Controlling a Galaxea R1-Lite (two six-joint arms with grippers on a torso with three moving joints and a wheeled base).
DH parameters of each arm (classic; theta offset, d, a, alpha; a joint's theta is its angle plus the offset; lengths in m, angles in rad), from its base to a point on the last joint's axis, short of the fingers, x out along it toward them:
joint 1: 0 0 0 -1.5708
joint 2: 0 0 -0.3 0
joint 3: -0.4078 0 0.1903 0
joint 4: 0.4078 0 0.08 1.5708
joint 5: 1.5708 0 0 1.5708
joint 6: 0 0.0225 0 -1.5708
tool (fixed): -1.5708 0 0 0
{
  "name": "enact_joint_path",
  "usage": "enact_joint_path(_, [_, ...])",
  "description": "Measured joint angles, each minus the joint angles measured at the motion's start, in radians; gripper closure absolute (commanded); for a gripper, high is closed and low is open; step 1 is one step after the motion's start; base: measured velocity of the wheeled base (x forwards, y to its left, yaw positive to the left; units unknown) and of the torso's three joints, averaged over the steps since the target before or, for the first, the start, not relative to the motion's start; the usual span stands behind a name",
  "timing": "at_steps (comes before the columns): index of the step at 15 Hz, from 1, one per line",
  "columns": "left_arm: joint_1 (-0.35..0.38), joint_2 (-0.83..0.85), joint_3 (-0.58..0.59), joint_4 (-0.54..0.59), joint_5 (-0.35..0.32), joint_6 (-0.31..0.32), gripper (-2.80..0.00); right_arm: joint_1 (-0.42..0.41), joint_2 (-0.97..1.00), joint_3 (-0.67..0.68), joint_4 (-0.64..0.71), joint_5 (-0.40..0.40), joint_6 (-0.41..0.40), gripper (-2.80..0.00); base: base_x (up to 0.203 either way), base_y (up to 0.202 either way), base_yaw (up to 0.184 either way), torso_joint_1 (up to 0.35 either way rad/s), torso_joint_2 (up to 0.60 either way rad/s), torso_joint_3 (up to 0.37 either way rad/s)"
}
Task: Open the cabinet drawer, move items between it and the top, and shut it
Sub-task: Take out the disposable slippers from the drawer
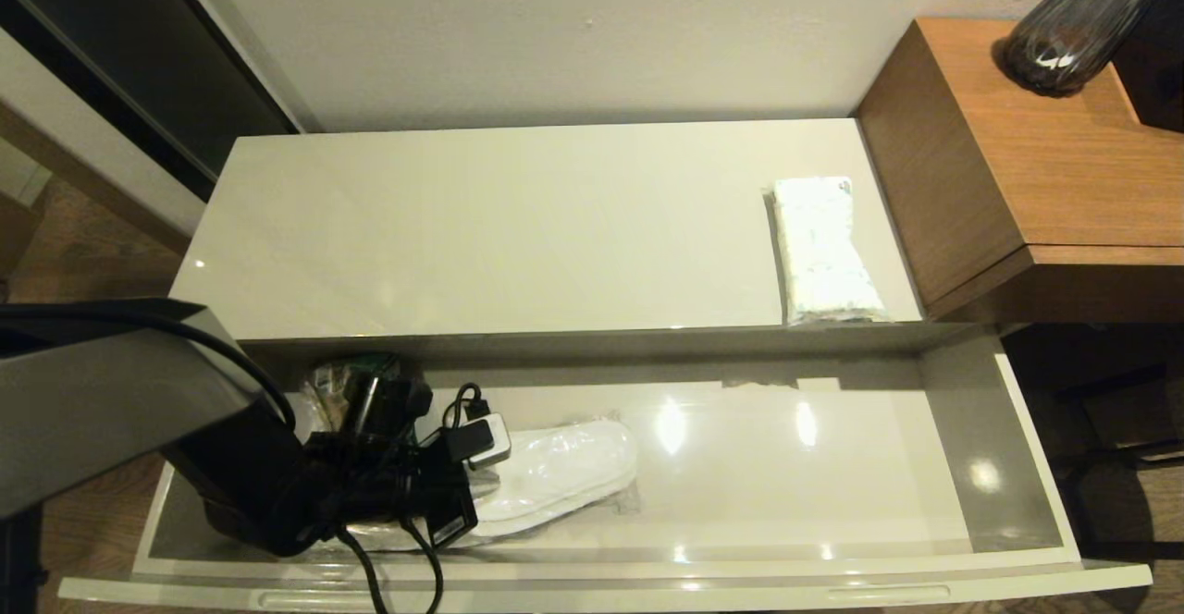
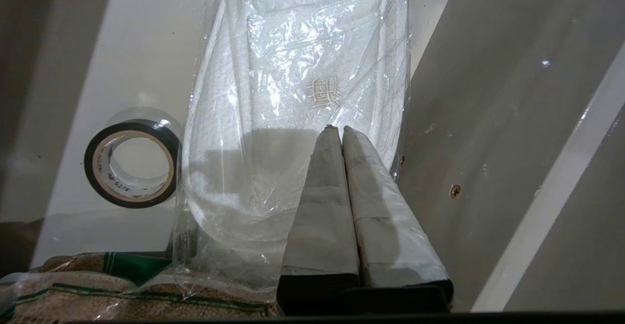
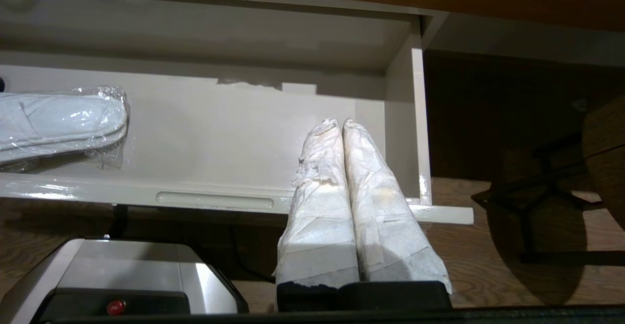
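Behind the long glossy cream cabinet top (image 1: pixel 499 226) you see a plain wall; the white tissue pack with blue print (image 1: pixel 821 253) lies near its right edge. Below, the wide shallow cream drawer (image 1: pixel 1036 466) stands pulled out, its right half free. Your left gripper (image 2: pixel 337 130), fingers pressed together, hovers over the plastic-wrapped white slippers (image 2: pixel 293 94) beside a black tape ring (image 2: pixel 131 162). Your right gripper (image 3: pixel 338 123), fingers together, holds nothing before the drawer's right front corner.

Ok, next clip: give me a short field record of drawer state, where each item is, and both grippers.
drawer: cabinet drawer pulled open
slippers: wrapped slippers lying in the drawer's left half
tissue pack: tissue pack on the top, right end
left gripper: left gripper inside the drawer, fingers shut, over the slippers
right gripper: right gripper shut, in front of the drawer's right end
other: tape roll and brown packet in the drawer
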Motion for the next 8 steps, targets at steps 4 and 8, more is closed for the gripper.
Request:
enact_joint_path(4, [0.000, 0.007, -0.005, 0.000, 0.000, 0.000, 0.00, 0.000, 0.000, 0.000, 0.000, 0.000, 0.000, 0.00, 0.000, 0.000, 0.000, 0.000, 0.00, 0.000])
enact_joint_path(8, [-0.002, 0.016, -0.012, 0.005, -0.012, 0.002, 0.00, 0.000, 0.000, 0.000, 0.000, 0.000, 0.000, 0.00, 0.000, 0.000, 0.000, 0.000, 0.00, 0.000])
